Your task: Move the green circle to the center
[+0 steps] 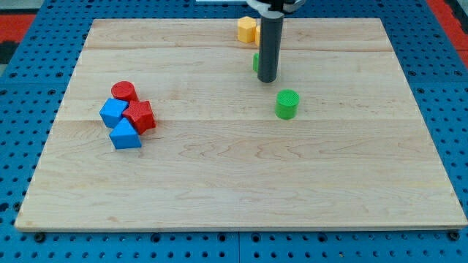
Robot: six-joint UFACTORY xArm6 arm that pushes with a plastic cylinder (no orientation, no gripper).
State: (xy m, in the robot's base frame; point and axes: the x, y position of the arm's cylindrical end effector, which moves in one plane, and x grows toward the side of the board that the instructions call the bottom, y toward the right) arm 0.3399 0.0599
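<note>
Our tip (267, 79), bare rod with no pincer, holding nothing, stands near green circle (287, 104), which lies a little above and right of view's middle, right of table (219, 197) centre.

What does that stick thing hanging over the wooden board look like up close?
My tool is a straight, smooth, dark grey cylindrical rod with a blunt, flat tip. At the view's top it enters a white collar with a black band. No cables or markings show.
</note>
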